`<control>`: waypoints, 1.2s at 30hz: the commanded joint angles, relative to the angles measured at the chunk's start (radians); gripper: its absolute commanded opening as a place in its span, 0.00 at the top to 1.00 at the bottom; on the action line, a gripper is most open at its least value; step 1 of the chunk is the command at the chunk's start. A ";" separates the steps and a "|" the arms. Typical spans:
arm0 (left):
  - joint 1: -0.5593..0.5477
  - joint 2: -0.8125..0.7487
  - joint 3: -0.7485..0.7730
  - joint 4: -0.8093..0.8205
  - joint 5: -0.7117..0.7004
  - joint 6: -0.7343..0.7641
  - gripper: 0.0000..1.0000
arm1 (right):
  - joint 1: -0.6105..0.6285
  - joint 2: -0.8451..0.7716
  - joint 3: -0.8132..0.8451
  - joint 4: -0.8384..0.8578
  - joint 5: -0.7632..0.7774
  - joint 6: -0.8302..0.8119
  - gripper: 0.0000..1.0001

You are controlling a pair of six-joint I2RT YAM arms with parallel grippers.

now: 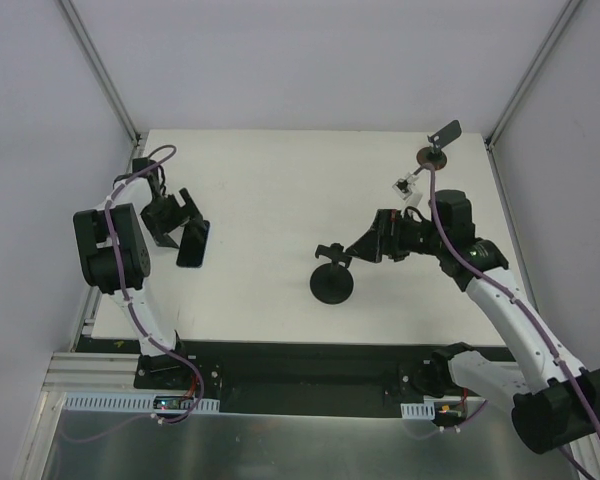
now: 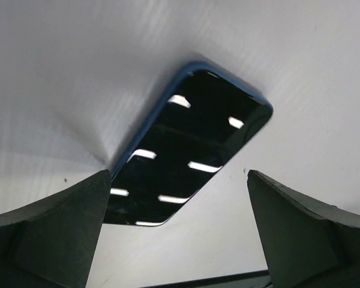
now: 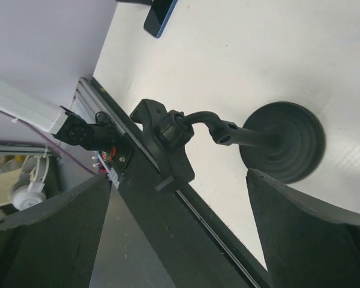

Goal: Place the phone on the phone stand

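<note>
The phone, black with a bluish edge, lies flat on the white table at the left. It also shows in the left wrist view and at the top edge of the right wrist view. My left gripper hovers just behind and above it, open and empty; the phone's near corner lies beside the left finger. The black phone stand stands mid-table, with its disc base and clamp head clear in the right wrist view. My right gripper is open and empty, just right of the stand and apart from it.
A second stand with a brown base and grey plate stands at the far right corner, with a small white piece near it. The table's black front rail runs along its front edge. White walls enclose the table on three sides.
</note>
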 commanded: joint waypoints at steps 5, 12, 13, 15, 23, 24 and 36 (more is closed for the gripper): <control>-0.120 -0.195 -0.141 -0.012 -0.113 0.024 0.01 | -0.001 -0.147 0.090 -0.254 0.151 -0.158 0.04; -0.196 -0.180 -0.136 -0.054 -0.317 0.087 0.01 | 0.002 -0.213 0.053 -0.223 0.117 -0.140 0.04; -0.206 -0.173 -0.130 -0.060 -0.348 0.107 0.01 | 0.004 -0.216 0.050 -0.221 0.119 -0.144 0.04; -0.218 -0.162 -0.113 -0.066 -0.333 0.151 0.01 | 0.004 -0.224 0.044 -0.223 0.116 -0.152 0.04; -0.218 0.001 0.034 -0.160 -0.308 0.332 0.01 | 0.013 -0.242 0.026 -0.200 0.088 -0.149 0.04; -0.218 0.008 0.049 -0.161 -0.311 0.335 0.01 | 0.014 -0.244 0.024 -0.202 0.089 -0.150 0.04; -0.219 0.137 0.101 -0.199 -0.313 0.383 0.07 | 0.016 -0.246 0.010 -0.205 0.116 -0.147 0.04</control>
